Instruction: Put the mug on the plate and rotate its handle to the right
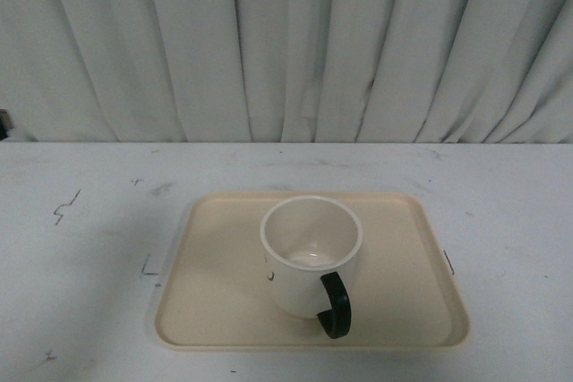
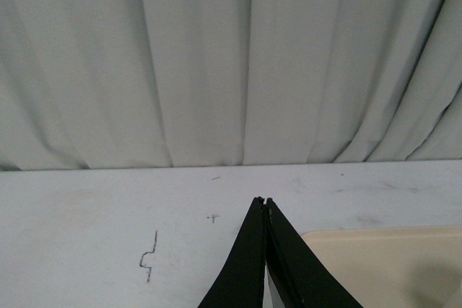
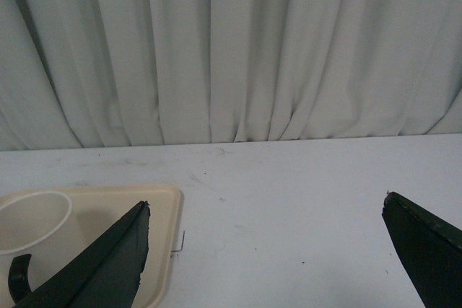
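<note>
One cream-white round ceramic mug [image 1: 309, 257] stands upright near the middle of the large flat beige rectangular plastic tray [image 1: 215, 310] in the front view. Its glossy black C-shaped loop handle [image 1: 337, 304] points toward the camera, slightly right. The tray has rounded corners and a low rim, and it lies on the scuffed white counter [image 1: 81, 248] before a pale pleated curtain [image 1: 179, 42]. In the left wrist view, the left hand [image 2: 266, 203] has its black tapered fingers pressed together over the counter, beside a tray corner. In the right wrist view, the right hand [image 3: 266, 203] is spread wide, with the mug just past one finger.
</note>
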Motion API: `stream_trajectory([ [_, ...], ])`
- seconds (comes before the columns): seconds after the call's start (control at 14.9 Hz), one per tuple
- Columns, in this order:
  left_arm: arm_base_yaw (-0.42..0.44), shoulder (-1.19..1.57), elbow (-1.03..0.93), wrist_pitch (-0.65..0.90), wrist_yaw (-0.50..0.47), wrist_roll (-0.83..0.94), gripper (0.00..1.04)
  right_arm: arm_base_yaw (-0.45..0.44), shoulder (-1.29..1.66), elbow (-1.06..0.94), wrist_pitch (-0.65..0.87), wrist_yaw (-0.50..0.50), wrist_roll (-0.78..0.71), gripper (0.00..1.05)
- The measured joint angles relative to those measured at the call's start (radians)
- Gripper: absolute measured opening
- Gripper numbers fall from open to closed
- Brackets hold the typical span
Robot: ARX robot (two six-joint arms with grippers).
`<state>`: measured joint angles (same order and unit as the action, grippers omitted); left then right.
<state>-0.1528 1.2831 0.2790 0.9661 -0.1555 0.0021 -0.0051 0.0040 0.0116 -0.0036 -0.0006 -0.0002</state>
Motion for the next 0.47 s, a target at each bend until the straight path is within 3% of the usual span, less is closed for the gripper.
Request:
stream_trajectory([
  [0.4, 0.076, -0.289, -0.164, -0.098, 0.071, 0.0, 0.02, 0.0, 0.0, 0.0, 0.0, 0.0, 0.0, 0.98],
  [0.47, 0.111, -0.29, -0.197, -0.023, 0.122, 0.0, 0.02, 0.0, 0.0, 0.0, 0.0, 0.0, 0.0, 0.98],
])
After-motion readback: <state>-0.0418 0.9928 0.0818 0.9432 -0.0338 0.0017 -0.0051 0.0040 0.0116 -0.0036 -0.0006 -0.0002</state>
